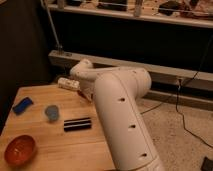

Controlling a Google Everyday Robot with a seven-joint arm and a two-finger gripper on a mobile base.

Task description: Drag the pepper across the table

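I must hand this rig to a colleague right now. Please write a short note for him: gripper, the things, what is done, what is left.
Gripper: closed, likely on something, at the far edge of the table, behind the blue cup.
Pepper: not visible; the arm may hide it.
Also on the table: orange-red bowl at the near left, black striped block in the middle.
Done: cannot confirm.
Left: find the pepper, then drag it.
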